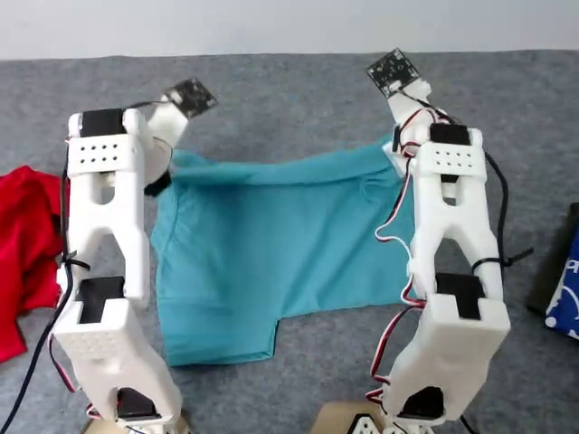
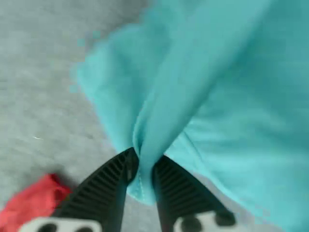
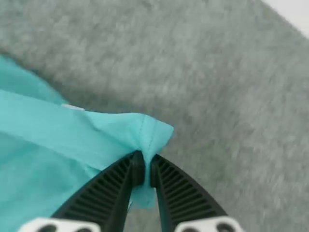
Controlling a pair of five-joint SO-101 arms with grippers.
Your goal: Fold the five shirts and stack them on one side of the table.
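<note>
A grey, felt-like tabletop [image 1: 298, 99] is running back to a pale wall. The teal shirt [image 1: 280, 244] is lying spread between the arms. The left end effector [image 2: 142, 166] and right end effector [image 3: 143, 166] are each pinching its far edge. A red shirt [image 1: 27, 244] is crowding the left side.

White arms [image 1: 109, 226] — black motors [image 1: 99, 122] (red-white cables [image 1: 396, 221]).

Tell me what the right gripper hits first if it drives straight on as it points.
The right gripper pinches the teal shirt, so that comes first; beyond it, probably the grey table cover.
</note>
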